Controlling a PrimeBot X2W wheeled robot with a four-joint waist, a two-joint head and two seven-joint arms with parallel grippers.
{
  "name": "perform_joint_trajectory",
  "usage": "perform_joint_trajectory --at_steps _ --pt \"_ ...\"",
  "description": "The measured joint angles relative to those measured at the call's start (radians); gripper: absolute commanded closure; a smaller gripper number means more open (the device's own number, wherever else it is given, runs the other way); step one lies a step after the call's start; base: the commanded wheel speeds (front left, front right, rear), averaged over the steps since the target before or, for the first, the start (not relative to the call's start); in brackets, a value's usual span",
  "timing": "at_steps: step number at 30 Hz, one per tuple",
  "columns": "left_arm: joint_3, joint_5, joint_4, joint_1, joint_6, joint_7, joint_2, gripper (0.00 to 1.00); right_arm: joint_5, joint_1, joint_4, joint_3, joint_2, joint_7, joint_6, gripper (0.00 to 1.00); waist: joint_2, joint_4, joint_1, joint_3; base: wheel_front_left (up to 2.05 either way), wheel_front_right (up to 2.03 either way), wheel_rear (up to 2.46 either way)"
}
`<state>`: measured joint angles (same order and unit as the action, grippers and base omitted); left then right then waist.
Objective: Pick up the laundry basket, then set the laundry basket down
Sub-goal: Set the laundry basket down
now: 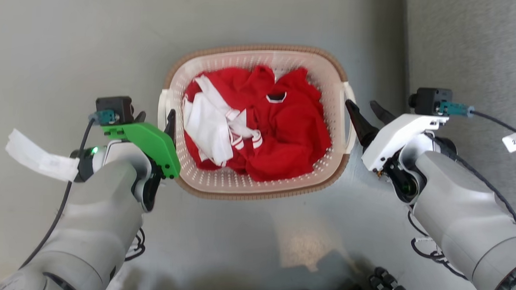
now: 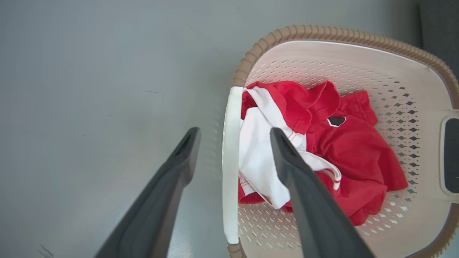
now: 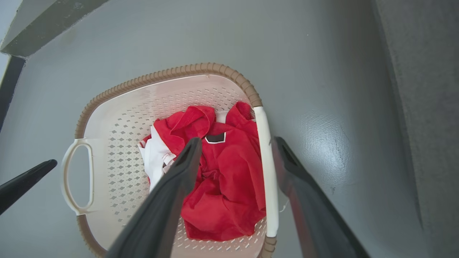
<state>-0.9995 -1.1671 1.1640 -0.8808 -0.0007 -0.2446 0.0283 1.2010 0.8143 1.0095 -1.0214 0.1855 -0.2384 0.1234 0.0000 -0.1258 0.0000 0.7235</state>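
Take the laundry basket (image 1: 247,183), sitting on the grey floor (image 1: 70,45) and likely light yet stiff with its soft red clothes (image 1: 280,133), evenly by both white loop handles (image 2: 229,168), each straddled by the released left end effector (image 2: 233,133) and released right end effector (image 3: 237,141).

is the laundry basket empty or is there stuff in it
Not empty: crumpled red and white clothes lie in the laundry basket, with perforated floor showing around them.

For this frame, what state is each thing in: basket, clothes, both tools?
laundry basket: upright on the floor, loaded.
clothes: crumpled inside the basket.
left tool: open, straddling the left handle.
right tool: open, straddling the right handle.
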Motion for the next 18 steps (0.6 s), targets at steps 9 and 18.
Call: perform_joint_trajectory --at_steps 9,18 --pt "0.026 0.006 -0.016 0.047 -0.018 -0.004 0.000 0.00 0.002 -0.026 -0.025 -0.012 0.023 -0.009 0.000 0.00 0.0000 -0.006 0.0000 -0.114 0.00 0.00 0.00" --pt "0.115 0.067 -0.095 0.052 -0.018 -0.004 0.000 0.00 -0.073 -0.028 -0.079 0.011 0.076 -0.009 0.001 0.00 0.0000 0.008 0.0000 -0.235 0.00 0.00 0.00"
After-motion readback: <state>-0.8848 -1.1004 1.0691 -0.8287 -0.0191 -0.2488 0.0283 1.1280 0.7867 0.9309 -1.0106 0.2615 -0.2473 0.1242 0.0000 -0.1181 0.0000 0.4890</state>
